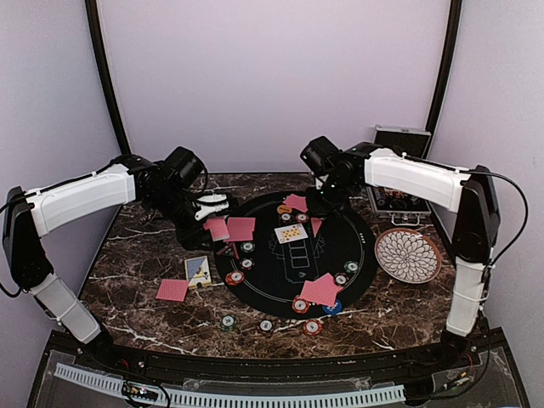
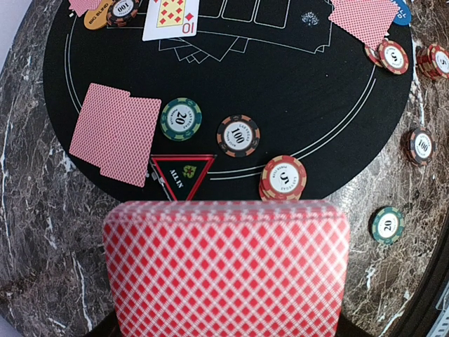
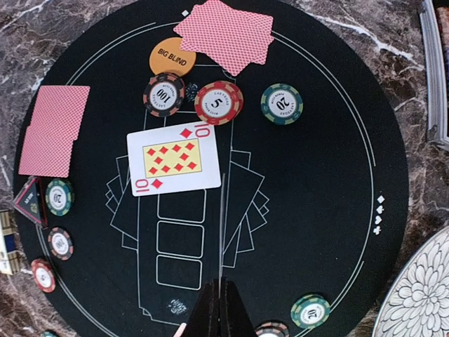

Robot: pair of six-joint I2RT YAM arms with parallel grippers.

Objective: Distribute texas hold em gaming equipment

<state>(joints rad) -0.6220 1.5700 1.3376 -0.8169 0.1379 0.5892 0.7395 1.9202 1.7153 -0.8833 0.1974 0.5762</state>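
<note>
Pale lilac walls [image 1: 272,76] are enclosing a dark marble table [image 1: 136,255], with a round black mat [image 1: 268,285] lying at its middle. Face-down cards [image 2: 116,133], a ten of diamonds [image 3: 174,158] and poker chips [image 2: 238,135] are sitting scattered on the mat, further chips resting on the marble. The left gripper [image 1: 214,206] is clamping a deck of red-backed cards [image 2: 226,270] over the mat's left edge, while the right gripper [image 3: 221,316] is pinching an edge-on card [image 3: 222,225] above the mat.
</note>
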